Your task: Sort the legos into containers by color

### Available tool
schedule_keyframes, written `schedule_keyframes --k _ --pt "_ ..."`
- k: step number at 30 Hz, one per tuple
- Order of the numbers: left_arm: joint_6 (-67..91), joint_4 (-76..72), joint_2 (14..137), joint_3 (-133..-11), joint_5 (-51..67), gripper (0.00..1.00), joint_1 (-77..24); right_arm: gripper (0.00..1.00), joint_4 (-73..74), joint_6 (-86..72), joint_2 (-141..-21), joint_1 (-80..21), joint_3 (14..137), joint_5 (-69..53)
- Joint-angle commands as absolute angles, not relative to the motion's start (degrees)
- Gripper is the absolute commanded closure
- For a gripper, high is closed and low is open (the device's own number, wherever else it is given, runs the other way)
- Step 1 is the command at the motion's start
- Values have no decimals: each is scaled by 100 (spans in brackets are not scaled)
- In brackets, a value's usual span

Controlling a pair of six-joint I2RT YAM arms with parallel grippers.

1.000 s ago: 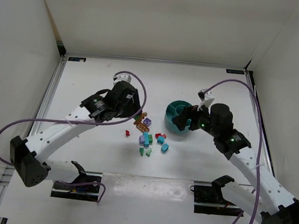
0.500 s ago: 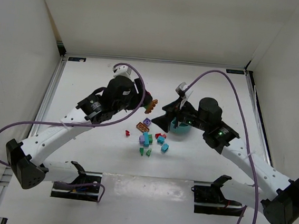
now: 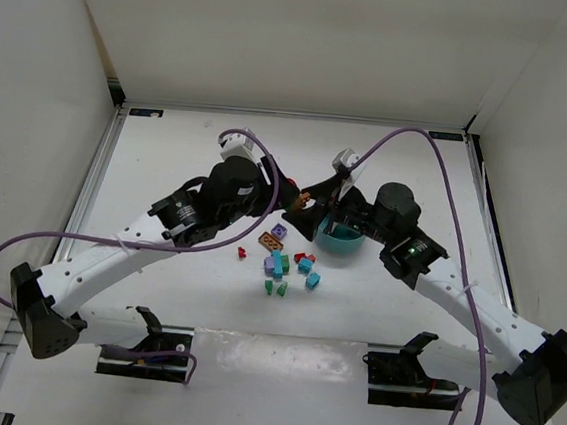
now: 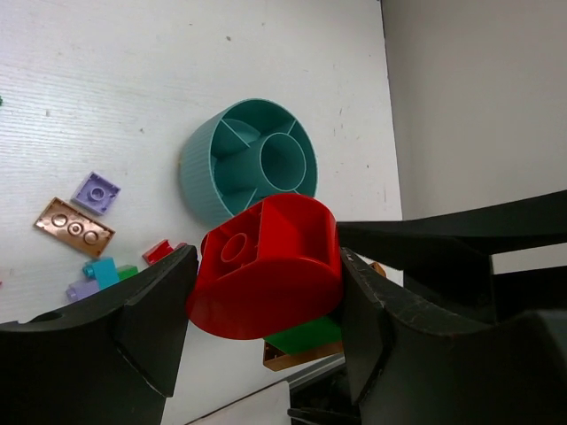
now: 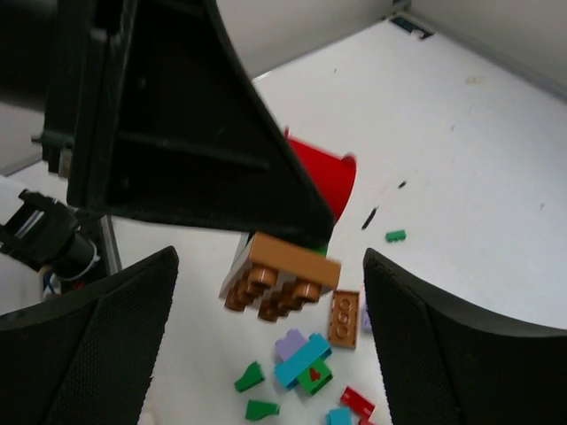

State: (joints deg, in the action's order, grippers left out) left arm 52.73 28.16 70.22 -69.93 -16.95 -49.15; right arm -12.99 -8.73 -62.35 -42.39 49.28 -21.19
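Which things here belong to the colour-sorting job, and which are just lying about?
Part of the job:
- red, green and orange brick stack, gripped in the left hand
- loose bricks
- teal bowl

Just there:
- purple cables
- white table

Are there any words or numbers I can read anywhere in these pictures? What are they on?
No text can be read here.
The dark label at the far left corner, and another at the far right: too small to read.
The red brick and teal bowl: no lettering shows.
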Motion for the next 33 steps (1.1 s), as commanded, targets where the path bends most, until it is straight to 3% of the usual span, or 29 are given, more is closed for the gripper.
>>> schedule_keyframes --k 1,4,5,6,25,29,30,33 --pt "5475 2558 6776 -6952 -2065 53 -5053 18 -2170 -967 -6205 -4192 4949 -2056" --pt "5668 2558 6794 -6900 -2118 53 -5124 22 -2443 -1054 -6249 -4175 4896 -2179" --pt "5704 2445 6785 -6865 -2118 53 -5141 31 -2452 -1072 -6319 -4175 4922 -2197" --pt "5765 2426 6759 -6821 -2127 53 -5159 33 -2452 -1081 -6337 -4166 4948 -2232" --pt "6135 1485 6319 -6064 -2839 56 -5466 27 -2347 -1266 -6442 -3990 5036 -2584" --pt "6074 1380 6302 -6038 -2944 56 -5502 42 -2285 -1230 -6521 -4034 5089 -2610" --pt "6073 1380 6276 -6038 -2962 56 -5493 53 -2303 -1248 -6521 -4034 5106 -2602" --pt "6091 1398 6267 -5977 -3041 56 -5572 72 -2355 -1301 -6460 -4008 5036 -2558"
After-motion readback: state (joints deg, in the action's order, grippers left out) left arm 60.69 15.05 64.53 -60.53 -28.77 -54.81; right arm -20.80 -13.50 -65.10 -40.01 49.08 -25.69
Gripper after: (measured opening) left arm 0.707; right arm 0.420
